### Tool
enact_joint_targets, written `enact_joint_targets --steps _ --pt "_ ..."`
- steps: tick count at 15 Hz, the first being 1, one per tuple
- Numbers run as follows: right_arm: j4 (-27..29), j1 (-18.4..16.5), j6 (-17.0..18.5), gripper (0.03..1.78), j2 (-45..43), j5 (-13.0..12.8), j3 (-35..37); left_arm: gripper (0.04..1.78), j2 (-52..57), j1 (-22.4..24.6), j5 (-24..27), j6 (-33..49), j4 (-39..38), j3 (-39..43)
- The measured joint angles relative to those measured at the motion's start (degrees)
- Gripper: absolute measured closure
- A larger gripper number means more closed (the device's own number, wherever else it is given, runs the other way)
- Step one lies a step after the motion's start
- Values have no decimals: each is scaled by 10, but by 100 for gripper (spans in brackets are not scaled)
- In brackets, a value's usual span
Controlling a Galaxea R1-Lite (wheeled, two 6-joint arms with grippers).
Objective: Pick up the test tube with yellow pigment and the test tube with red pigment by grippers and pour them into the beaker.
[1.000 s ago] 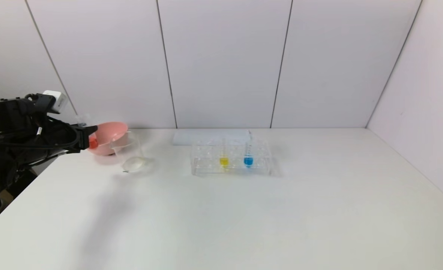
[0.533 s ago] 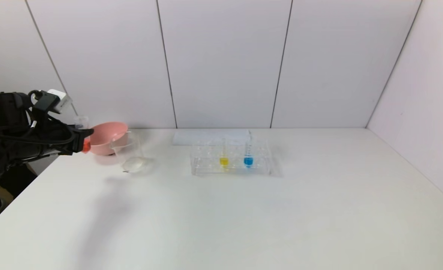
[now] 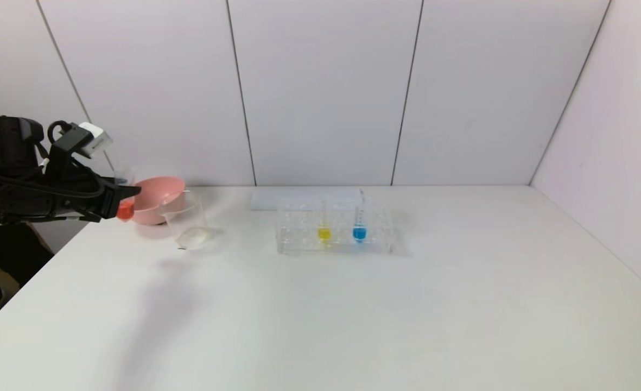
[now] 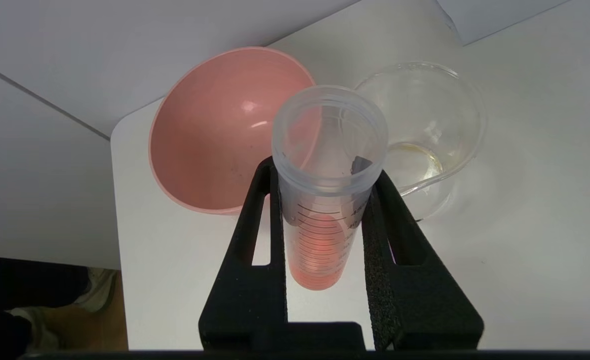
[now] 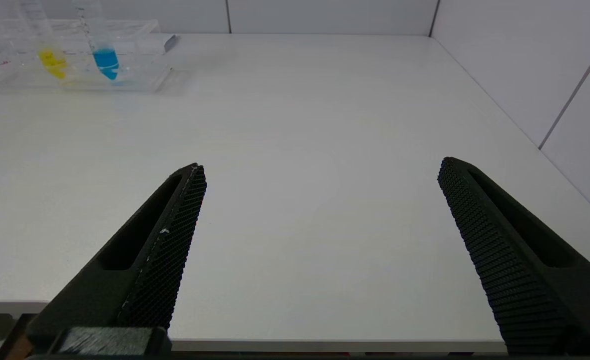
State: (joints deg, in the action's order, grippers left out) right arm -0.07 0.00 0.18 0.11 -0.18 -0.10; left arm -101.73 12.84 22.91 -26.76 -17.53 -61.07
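Observation:
My left gripper [image 3: 129, 195] is shut on the test tube with red pigment [image 3: 125, 209] and holds it above the table's far left corner, just left of the pink bowl. In the left wrist view the fingers [image 4: 255, 220] clamp the tube [image 4: 319, 250] below its open mouth, with red liquid at its bottom. The beaker [image 3: 187, 222] stands right of the bowl and also shows in the left wrist view [image 4: 439, 120]. The test tube with yellow pigment [image 3: 324, 231] stands in the clear rack [image 3: 298, 241]. My right gripper [image 5: 322, 165] is open and empty over the table's near edge.
The pink bowl [image 3: 160, 198] sits at the far left by the wall, and shows in the left wrist view [image 4: 210, 130]. A blue-liquid tube [image 3: 359, 231] stands in the rack beside the yellow one. A flat white sheet [image 3: 298, 198] lies behind the rack.
The left wrist has turned a little. The red tube's bottom has swung slightly left, away from the bowl. The tube stays gripped.

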Motion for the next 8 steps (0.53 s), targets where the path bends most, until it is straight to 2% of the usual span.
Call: enact_joint_targets --steps 2,8 --pt "0 0 0 11 0 0 0 137 -4 0 2 -16 11 -14" --pt "0 0 0 11 0 0 0 137 -7 -6 16 -76 133 -77"
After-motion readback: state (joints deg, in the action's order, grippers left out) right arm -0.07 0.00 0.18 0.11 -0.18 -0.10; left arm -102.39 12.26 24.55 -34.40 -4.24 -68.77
